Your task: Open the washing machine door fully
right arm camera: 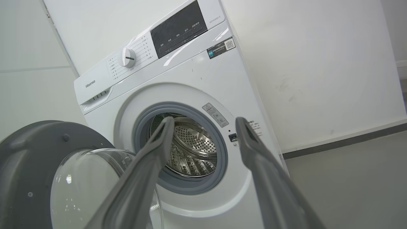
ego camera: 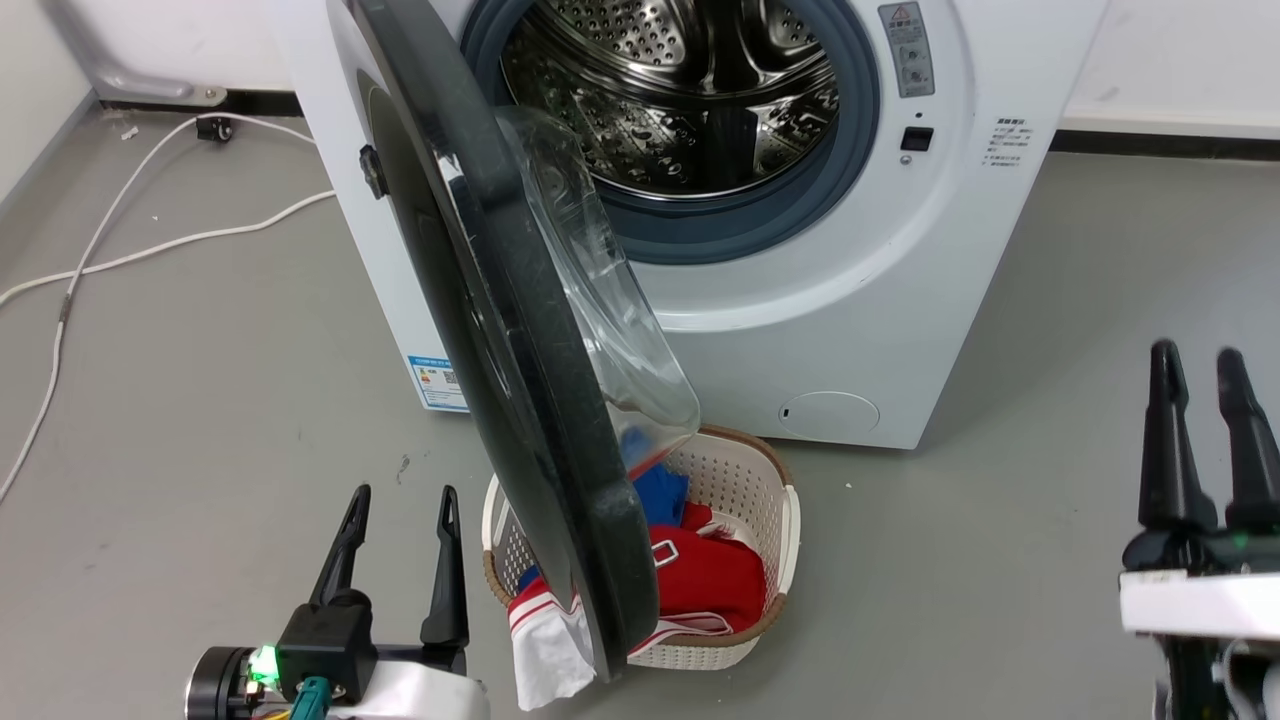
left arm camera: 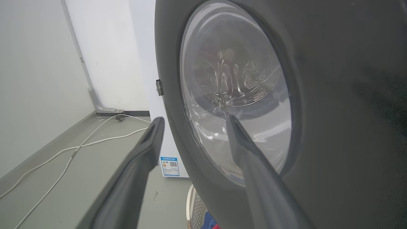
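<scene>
The door (ego camera: 530, 400) stands out from the washing machine (ego camera: 830, 300) toward us, roughly square to its front. It is hinged at the far left, and its near rim hangs over the laundry basket (ego camera: 745, 470) of red and blue clothes (ego camera: 710, 580). We judge it about half open, so what is left is to swing it further left, away from the drum (ego camera: 680, 90). Our left tool (ego camera: 404, 492) is open, holds nothing, and sits low just beside the door's dark outer face. In its wrist view one finger (left arm camera: 254, 178) lies across the glass, though we cannot tell whether it touches. Our right tool (ego camera: 1196, 350) is also open and empty, well apart at the near right and pointing at the drum opening. The left tool is on the side the door must travel toward, so we think it should either hook the near rim and draw it left, or move clear. The right tool could then push from the inner side. Either way we would bear on the black rim near its free edge, where leverage is best, and not on the bulging clear bowl. We would follow the arc around the hinge instead of pushing straight, go slowly until the hinge stops, and keep above the basket so we don't snag it.
</scene>
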